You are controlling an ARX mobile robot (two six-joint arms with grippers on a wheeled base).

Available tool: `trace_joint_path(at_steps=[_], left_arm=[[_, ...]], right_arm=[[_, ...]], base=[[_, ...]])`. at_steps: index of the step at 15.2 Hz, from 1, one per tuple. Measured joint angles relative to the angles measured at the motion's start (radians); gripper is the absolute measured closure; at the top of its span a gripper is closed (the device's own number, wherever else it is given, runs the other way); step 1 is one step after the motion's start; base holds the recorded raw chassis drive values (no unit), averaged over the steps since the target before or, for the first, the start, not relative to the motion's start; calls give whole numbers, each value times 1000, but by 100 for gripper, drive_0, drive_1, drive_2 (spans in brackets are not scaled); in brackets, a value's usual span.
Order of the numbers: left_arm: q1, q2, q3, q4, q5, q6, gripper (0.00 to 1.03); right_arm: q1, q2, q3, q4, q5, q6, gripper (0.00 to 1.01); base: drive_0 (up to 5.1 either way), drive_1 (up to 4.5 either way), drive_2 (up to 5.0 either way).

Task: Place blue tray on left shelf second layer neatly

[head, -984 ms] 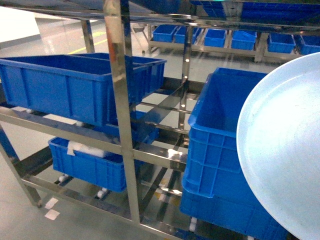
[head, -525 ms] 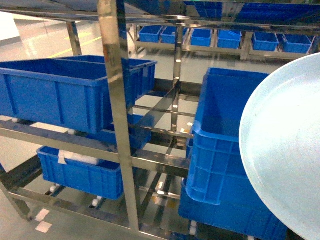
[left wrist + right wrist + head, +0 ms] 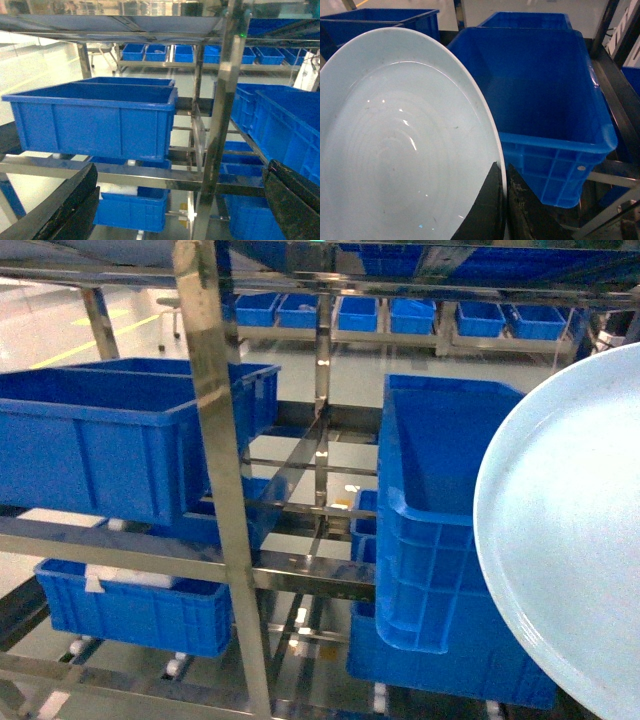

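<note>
While the right gripper (image 3: 502, 200) pinches the rim of the blue tray (image 3: 570, 540), held tilted in the air before a blue crate (image 3: 440, 510), the left gripper (image 3: 175, 200) hangs spread and empty, so the left shelf second layer (image 3: 110, 540) awaits it.

Left end effector (image 3: 180, 210): black, scuffed matte fingers (image 3: 65, 210), broad & tapered.

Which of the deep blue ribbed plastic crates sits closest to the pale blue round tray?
The deep blue crate on the right, directly behind the pale blue round tray; the other crates sit left of the steel upright, lower or farther back.
</note>
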Motion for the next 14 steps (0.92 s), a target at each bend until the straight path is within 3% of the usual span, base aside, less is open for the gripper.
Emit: trace_joint_path(at_steps=[8,14], left_arm=[[0,0,0,0,1,0,5],[-2,0,0,0,3,0,5]], right_arm=[[0,1,0,0,0,0,99],[0,1,0,0,0,0,99]], base=[[-151,-151,-151],[0,0,0]])
